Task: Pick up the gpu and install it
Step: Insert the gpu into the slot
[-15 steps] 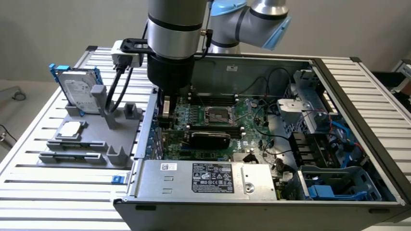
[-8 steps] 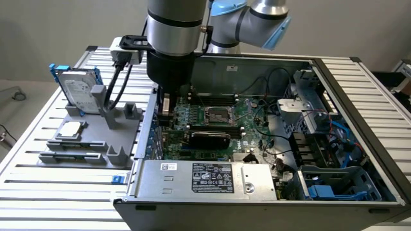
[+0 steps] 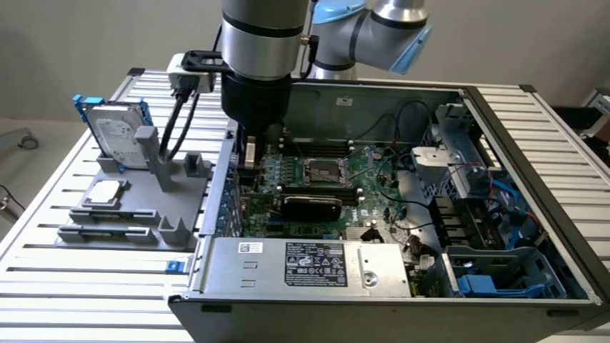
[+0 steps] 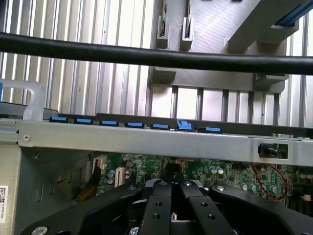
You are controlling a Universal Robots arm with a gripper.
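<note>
Gpu, small thin card with black rounded cooler shroud [image 3: 310, 206], is seen standing on the green motherboard [image 3: 367, 168] inside the open grey computer case [image 3: 496, 128], just behind the silver power-supply box [image 3: 305, 266] at the near edge. It appears already seated in a slot; full seating cannot be told.

Beyond it, the pincer [image 3: 250, 163] is lowered into the case beside the wall on the exterior view's left, apart from the gpu. In the wrist view the black pincer [image 4: 172, 182] is seen with its fingers [image 4: 157, 205] drawn together over the motherboard, and nothing is seen held between them.

Step judged: install stage, late, with the card let go or being checked. Any move from here calls for clearance from the case wall and from the black cable [image 4: 156, 58] crossing the wrist view.

Farther to the exterior view's left, on the slatted metal surface [image 3: 57, 279], a grey printed holder [image 3: 167, 179] carries a silver hard drive in a blue frame [image 3: 116, 136] and a square silver processor chip [image 3: 105, 190].
</note>
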